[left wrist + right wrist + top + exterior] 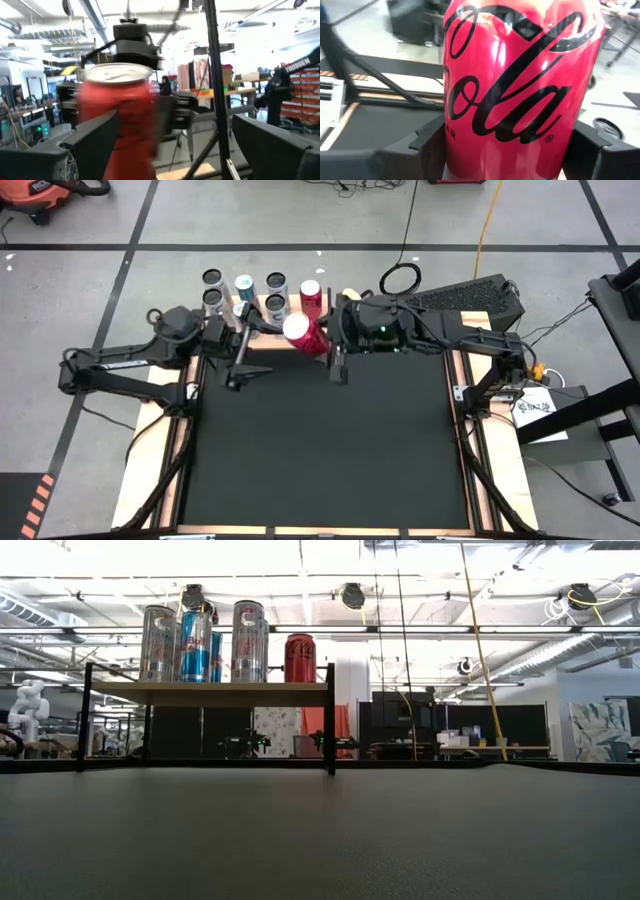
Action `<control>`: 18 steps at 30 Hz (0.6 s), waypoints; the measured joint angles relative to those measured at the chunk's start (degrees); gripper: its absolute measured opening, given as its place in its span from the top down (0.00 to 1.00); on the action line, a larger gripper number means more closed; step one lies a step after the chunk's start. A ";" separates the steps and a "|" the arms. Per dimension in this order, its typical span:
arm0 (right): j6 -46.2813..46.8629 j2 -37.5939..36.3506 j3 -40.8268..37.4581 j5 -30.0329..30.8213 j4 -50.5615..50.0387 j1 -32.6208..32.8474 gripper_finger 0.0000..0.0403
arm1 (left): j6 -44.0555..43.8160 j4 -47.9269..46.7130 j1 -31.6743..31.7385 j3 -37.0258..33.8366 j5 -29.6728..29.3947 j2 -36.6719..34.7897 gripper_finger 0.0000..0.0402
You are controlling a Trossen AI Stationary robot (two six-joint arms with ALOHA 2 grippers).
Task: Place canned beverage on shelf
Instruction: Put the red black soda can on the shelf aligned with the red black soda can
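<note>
A red can [303, 332] hangs above the table's far edge, just in front of the shelf, with my right gripper [318, 338] shut on it. In the right wrist view the red can [520, 85] fills the picture. The pale wooden shelf [272, 341] stands on thin black legs at the far edge, left of centre. Several cans stand upright on the shelf board [210, 692], among them a second red can [300, 658]. My left gripper [247, 352] is open, just left of the held can. Its wrist view shows that can [120, 115] beyond its spread fingers. Neither gripper shows in the low view. My right gripper pinches the red can's round wall [451, 135] between its two fingers, one on each side. The fingers come about level from the table's right side. The can stands roughly upright in the hold, lifted clear of the table and the shelf.
Silver and blue cans [243, 284] crowd the shelf's left and middle. A black case [470, 295] and cables lie beyond the far edge. The black mat [320, 440] stretches toward the near edge, with wooden strips along its sides.
</note>
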 joint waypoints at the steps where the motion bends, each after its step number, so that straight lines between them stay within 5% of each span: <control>1: 0.16 0.00 -0.01 0.13 -0.04 -0.48 0.34 | 0.09 -1.29 -0.01 0.00 0.03 -0.91 0.03; 10: 1.32 0.02 -0.72 -0.30 1.85 -5.44 0.34 | 0.15 -8.82 -0.14 0.02 1.78 -7.09 0.03; 18: 1.98 0.04 -9.31 -8.44 10.67 -12.12 0.34 | 0.16 -13.83 -0.14 0.02 1.94 -8.45 0.03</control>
